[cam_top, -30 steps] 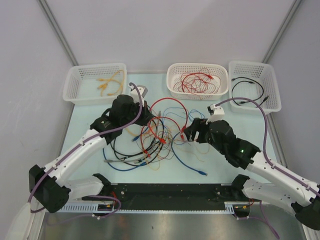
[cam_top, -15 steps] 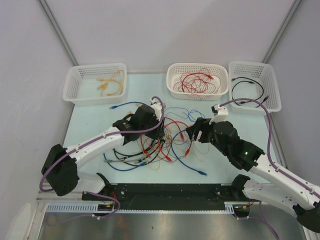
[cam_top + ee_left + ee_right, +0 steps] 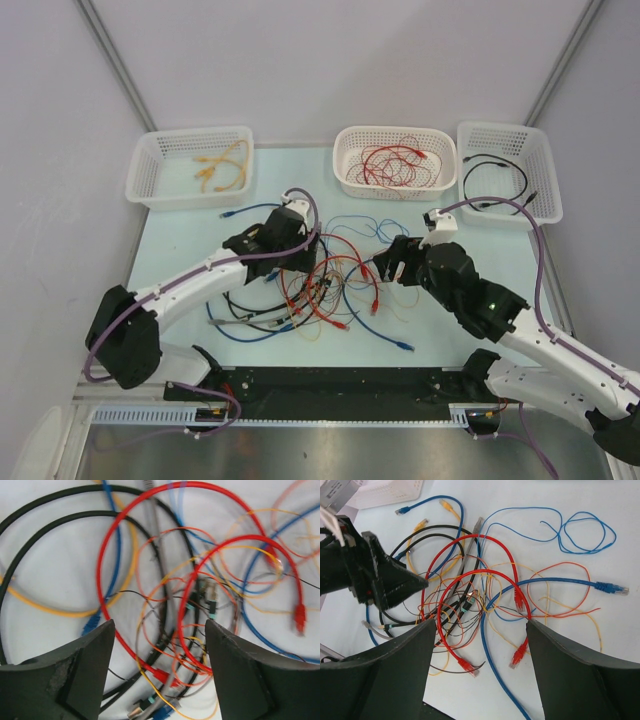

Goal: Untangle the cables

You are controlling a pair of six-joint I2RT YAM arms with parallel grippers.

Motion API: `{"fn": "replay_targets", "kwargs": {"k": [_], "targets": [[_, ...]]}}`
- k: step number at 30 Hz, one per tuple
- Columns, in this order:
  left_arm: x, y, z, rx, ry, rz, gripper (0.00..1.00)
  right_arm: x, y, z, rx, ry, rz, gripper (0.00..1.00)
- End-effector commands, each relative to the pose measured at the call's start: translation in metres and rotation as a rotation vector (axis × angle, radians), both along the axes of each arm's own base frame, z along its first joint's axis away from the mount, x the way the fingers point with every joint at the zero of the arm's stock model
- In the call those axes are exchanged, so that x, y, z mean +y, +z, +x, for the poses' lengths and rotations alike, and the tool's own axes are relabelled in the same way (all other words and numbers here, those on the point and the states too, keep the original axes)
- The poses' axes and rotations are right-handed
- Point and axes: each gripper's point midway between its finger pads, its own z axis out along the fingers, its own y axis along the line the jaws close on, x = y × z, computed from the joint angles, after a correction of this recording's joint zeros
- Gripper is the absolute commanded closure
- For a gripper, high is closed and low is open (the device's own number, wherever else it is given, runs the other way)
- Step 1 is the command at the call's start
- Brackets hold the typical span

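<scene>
Cables (image 3: 325,280) — a loose tangle of thin red, orange, yellow, blue and black leads, lying mid-desk (image 3: 180,240) between the two arms. The left tool (image 3: 157,630) and right tool (image 3: 480,625) both hang over the heap with jaws spread, grasping nothing. The leads look light, limp and springy, so pulling one would likely drag its neighbours. The best hold is probably a free end — e.g. the blue plug (image 3: 404,347) at the near-right fringe — not the knotted centre.

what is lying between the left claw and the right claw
The tangled cables: red, blue, orange and black loops fill the stretch between left claw and right claw. Clearest in the right wrist view, also from the top.
</scene>
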Motion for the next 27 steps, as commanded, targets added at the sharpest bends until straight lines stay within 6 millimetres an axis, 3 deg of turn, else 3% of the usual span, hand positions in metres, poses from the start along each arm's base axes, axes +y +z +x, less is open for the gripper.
{"fn": "replay_targets", "kwargs": {"k": [1, 4, 8, 10, 15, 20, 24, 27], "targets": [[0.028, -0.028, 0.017, 0.068, 0.165, 0.024, 0.25, -0.006, 0.004, 0.003, -0.014, -0.028, -0.014, 0.22], [0.031, -0.041, 0.021, 0.105, 0.192, -0.008, 0.32, -0.009, 0.001, 0.003, -0.009, -0.034, -0.028, 0.22], [0.017, -0.05, 0.026, 0.149, 0.161, -0.045, 0.47, -0.011, -0.003, 0.004, -0.003, -0.041, -0.049, 0.22], [0.009, -0.052, 0.026, 0.164, 0.141, -0.075, 0.49, -0.011, -0.004, 0.005, -0.002, -0.042, -0.053, 0.22], [0.007, -0.064, 0.02, 0.193, 0.135, -0.07, 0.46, -0.011, -0.01, 0.007, 0.012, -0.045, -0.07, 0.22], [0.011, -0.084, 0.013, 0.235, 0.142, -0.04, 0.31, -0.01, -0.013, 0.009, 0.018, -0.044, -0.078, 0.22], [0.01, -0.097, 0.009, 0.265, 0.138, -0.027, 0.32, -0.01, -0.017, 0.01, 0.025, -0.046, -0.085, 0.22], [0.008, -0.109, 0.006, 0.294, 0.126, -0.007, 0.38, -0.01, -0.018, 0.01, 0.029, -0.046, -0.088, 0.22]]}}
